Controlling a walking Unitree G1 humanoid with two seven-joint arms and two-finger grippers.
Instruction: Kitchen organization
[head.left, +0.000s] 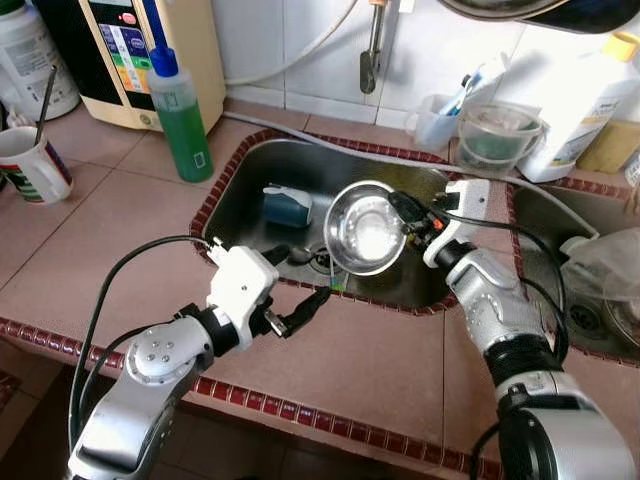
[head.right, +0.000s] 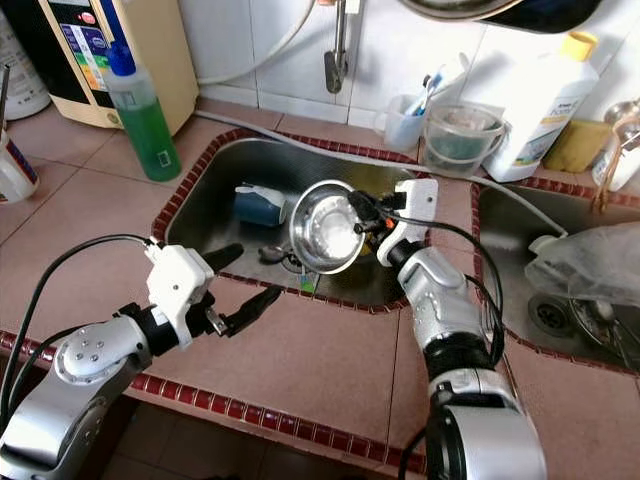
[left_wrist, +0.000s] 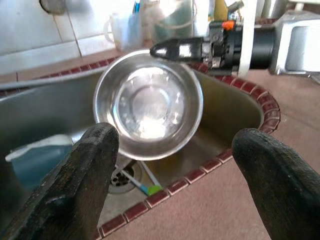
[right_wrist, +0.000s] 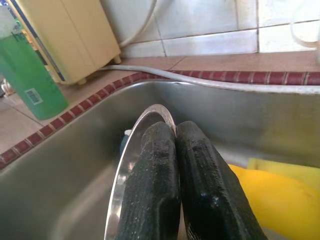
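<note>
A shiny steel bowl (head.left: 362, 228) hangs tilted over the steel sink (head.left: 260, 165), held by its right rim. My right gripper (head.left: 402, 207) is shut on that rim; in the right wrist view its two black fingers (right_wrist: 155, 175) pinch the bowl's edge (right_wrist: 131, 150). My left gripper (head.left: 296, 290) stands open over the front counter edge, its fingers (left_wrist: 85, 175) spread apart with the bowl (left_wrist: 148, 104) ahead of them and nothing between them. A blue and white cup lies on its side in the sink near the drain (head.left: 322, 259).
A green soap bottle (head.left: 183, 115) stands at the sink's left rim, a mug (head.left: 33, 165) further left. A cream appliance (head.left: 150, 50) stands at the back left. Clear cups (head.left: 497, 135) and a white bottle (head.left: 580, 100) stand behind. A second basin (head.left: 580, 290) lies to the right.
</note>
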